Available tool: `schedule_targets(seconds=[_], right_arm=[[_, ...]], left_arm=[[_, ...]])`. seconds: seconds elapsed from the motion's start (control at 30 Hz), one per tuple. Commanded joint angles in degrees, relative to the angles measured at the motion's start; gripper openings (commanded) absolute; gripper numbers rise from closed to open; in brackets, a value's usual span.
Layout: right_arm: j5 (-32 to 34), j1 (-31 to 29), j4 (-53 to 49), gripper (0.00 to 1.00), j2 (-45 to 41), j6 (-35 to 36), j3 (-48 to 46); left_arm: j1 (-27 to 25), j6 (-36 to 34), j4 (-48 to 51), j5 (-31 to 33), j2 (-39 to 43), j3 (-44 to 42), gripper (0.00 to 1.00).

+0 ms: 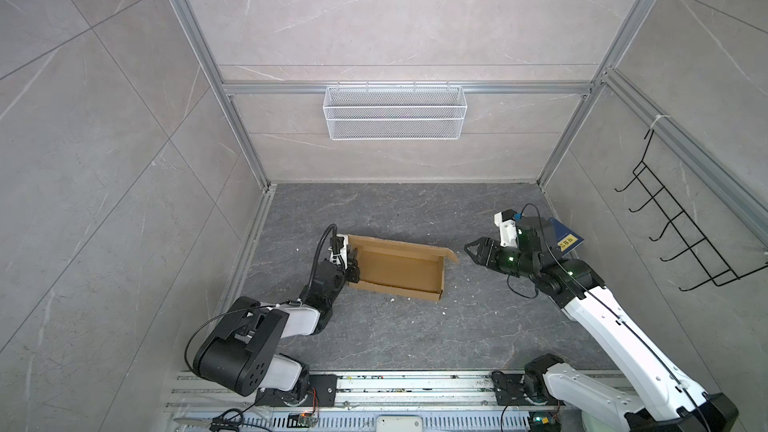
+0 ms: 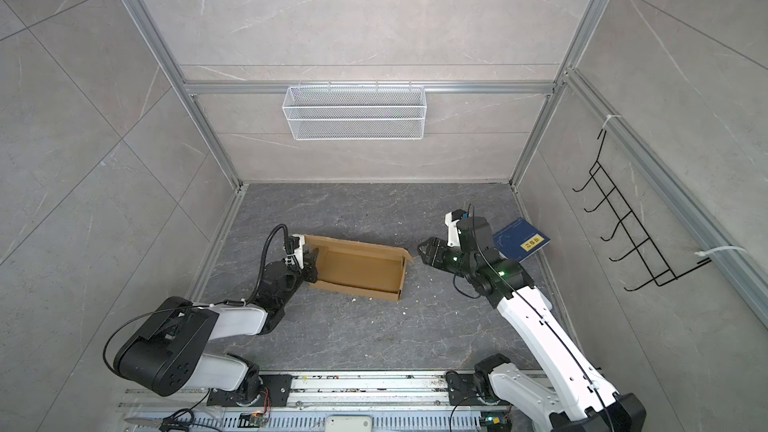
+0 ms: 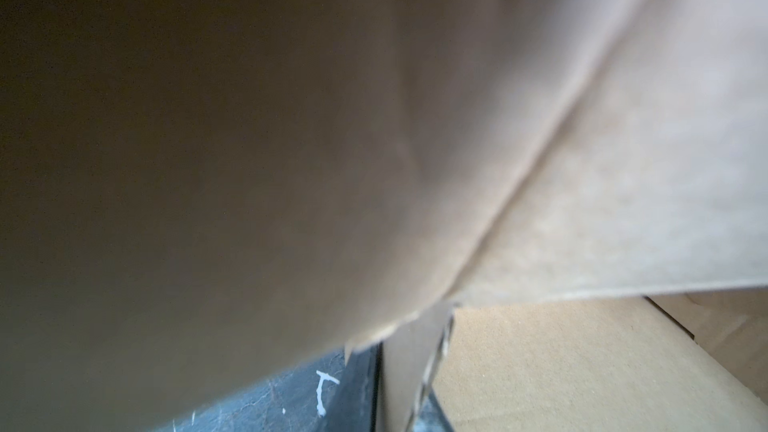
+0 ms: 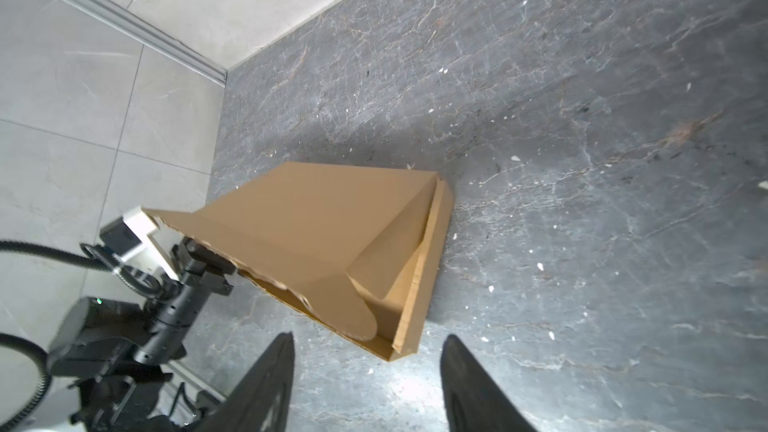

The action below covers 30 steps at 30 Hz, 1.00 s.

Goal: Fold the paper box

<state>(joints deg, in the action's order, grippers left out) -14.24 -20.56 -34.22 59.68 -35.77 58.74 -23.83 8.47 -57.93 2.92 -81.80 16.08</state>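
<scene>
Paper box [image 1: 399,270] sits left of centre on the dark table [image 1: 415,326], partly formed. The near long wall and right end wall stand up, and the tray floor is open to view from above. The far long panel [image 1: 395,246] is raised and leans over the tray. A pointed corner flap [image 1: 452,256] sticks out past the far right corner, not tucked.

Left jaws: at the box's left end, closed almost fully; they appear to pinch the cardboard there. The left wrist view is filled with blurred cardboard right against the lens, so the grip cannot be checked close up.

Right jaws: about half open, with only bare table between them in the right wrist view. They point at the box's right end, near the loose corner flap but apart from it.

Blue book [image 2: 521,245] with a yellow label lies behind the right arm [image 1: 598,309], by the right wall, well apart from the box.

Step in hand, as I judge it: left steadies the box; right is placed to work the right end flaps.

Risks:
- The box is held at one end only. A push on the right end would likely swing or slide it on the table rather than crease the flap.
- The flap may fold outside the end wall instead of inside, blocking the lid.
- The raised panel looks unsupported on the right and may sag or spring back.
- A hard pinch could crush or tear the left edge.
</scene>
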Motion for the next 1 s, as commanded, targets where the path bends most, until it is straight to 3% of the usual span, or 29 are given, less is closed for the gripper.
schedule_targets(seconds=[0.0, 0.2, 0.43, 0.8, 0.87, 0.97], right_arm=[[-1.5, 0.6, -2.0, 0.59, 5.7, -3.4, 3.9], [-3.5, -0.3, 1.0, 0.54, 17.4, -4.2, 9.6], [-4.5, -6.3, 0.9, 0.53, 29.1, -1.5, 14.6], [-6.1, -8.2, 6.0, 0.51, 34.4, -2.4, 10.0], [-5.8, -8.6, 6.9, 0.5, 34.4, -2.7, 9.4], [-4.9, -9.2, 6.8, 0.5, 34.8, -2.4, 9.3]], left_arm=[[-0.4, -2.0, 1.6, 0.1, 0.1, -1.4, 0.11], [-0.7, -1.0, 1.8, 0.5, 0.8, -1.9, 0.13], [-1.0, 0.0, 2.8, 0.4, 1.5, -2.1, 0.15], [-0.9, 1.6, 5.2, 1.4, 5.2, -3.1, 0.16], [-1.0, 2.8, 10.1, 4.7, 8.3, -2.6, 0.16], [-0.8, 7.4, 26.3, 15.4, 14.5, 1.7, 0.16]])
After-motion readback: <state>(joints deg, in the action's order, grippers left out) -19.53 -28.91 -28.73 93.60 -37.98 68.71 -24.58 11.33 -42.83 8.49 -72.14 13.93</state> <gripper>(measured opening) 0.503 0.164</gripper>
